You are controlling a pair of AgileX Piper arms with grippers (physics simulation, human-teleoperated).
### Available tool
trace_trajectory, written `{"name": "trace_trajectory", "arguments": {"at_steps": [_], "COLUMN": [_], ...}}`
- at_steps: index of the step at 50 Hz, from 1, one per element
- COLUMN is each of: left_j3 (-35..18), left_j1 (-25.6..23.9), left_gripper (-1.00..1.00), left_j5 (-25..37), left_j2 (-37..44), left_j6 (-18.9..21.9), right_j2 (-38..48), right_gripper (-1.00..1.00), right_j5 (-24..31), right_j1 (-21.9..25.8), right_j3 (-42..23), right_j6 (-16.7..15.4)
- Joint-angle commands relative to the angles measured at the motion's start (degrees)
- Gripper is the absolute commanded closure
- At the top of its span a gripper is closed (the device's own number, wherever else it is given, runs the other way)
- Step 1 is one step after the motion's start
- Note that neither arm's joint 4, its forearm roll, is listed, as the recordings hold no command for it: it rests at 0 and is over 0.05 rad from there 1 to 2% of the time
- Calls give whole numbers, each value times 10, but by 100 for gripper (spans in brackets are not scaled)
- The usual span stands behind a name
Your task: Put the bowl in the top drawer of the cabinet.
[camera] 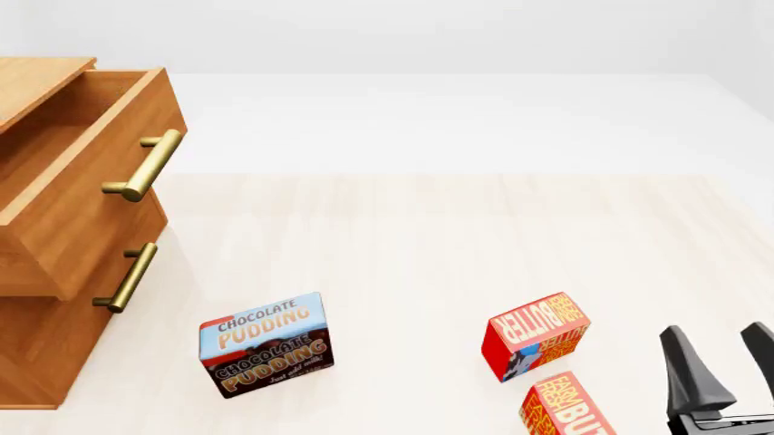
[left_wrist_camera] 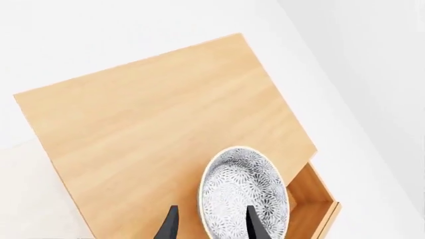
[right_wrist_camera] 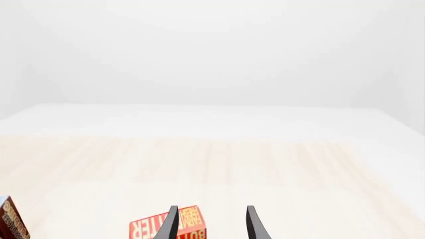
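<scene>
Counting one bowl [left_wrist_camera: 244, 191], two butter boxes [camera: 536, 333] (red), one pudding box [camera: 267, 343]

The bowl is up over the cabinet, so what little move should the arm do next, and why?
Probably shift the bowl sideways over the open top drawer. The left gripper holds its rim, yet it mostly hangs above the cabinet top, not the opening.

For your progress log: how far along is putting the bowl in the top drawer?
Done: the top drawer is pulled open. In hand: the left gripper holds the bowl above the cabinet, beside the drawer. Left: lower it in and release.
</scene>
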Motion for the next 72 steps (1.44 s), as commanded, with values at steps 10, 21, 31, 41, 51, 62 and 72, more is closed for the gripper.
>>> {"name": "trace_trajectory", "arguments": {"at_steps": [10, 21, 31, 41, 51, 62, 72], "left_j3": [-5, -15, -18, -26, -9, 3, 18], "left_j1": [-26, -48, -64, -94, -147, -192, -218], "left_gripper": [-100, -100, -100, -100, -100, -100, -100], "left_j5": [42, 73, 88, 108, 115, 122, 126], "left_j2": [-34, -66, -86, -107, -126, -143, -162], "left_j6": [4, 4, 9, 5, 5, -1, -10], "right_j2": [0, 0, 0, 0, 0, -1, -1], "right_gripper": [-100, -100, -100, -100, -100, -100, -100], "right_j5": [-1, -1, -1, -1, -1, -2, -3], "right_j1": [0, 0, 1, 1, 2, 2, 2], "right_j3": [0, 0, 0, 0, 0, 0, 0], "right_j6": [0, 0, 0, 0, 1, 2, 3]}}
